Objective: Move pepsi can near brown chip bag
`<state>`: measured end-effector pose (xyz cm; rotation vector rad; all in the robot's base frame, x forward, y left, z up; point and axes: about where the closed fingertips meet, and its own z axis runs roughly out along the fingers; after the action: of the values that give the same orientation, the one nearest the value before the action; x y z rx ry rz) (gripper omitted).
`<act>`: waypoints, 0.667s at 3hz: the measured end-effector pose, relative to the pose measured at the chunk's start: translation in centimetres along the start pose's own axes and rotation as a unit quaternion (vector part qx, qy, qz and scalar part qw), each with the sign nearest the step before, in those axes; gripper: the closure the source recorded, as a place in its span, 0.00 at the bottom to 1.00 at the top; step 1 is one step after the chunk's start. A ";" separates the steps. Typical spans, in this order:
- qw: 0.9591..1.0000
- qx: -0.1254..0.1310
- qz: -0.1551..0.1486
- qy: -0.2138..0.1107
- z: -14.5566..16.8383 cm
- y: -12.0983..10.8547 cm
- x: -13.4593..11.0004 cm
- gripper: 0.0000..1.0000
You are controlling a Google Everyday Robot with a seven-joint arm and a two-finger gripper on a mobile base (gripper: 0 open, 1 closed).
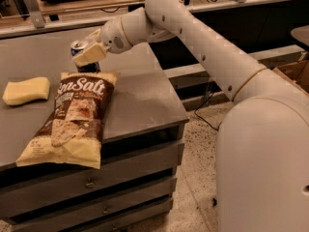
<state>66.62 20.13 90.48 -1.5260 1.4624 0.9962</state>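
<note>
The gripper (90, 54), reaching over the far side of the desk (141, 100), releases the can (78, 48) upright just beyond the bag's (72, 117) far edge, having set it down there; the bag hides its base.

Dim, warm overhead light; bright on gripper (87, 52) at 10 o'clock releasing pepsi can (78, 47); deep shadow under desk (140, 100) edge.
</note>
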 end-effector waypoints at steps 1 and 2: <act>1.000 -0.001 -0.001 -0.001 0.1 -0.1 -0.2 0.22; 1.000 -0.004 -0.001 -0.001 0.5 0.1 -0.2 0.01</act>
<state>66.54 20.63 90.48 -1.5310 1.4568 1.0028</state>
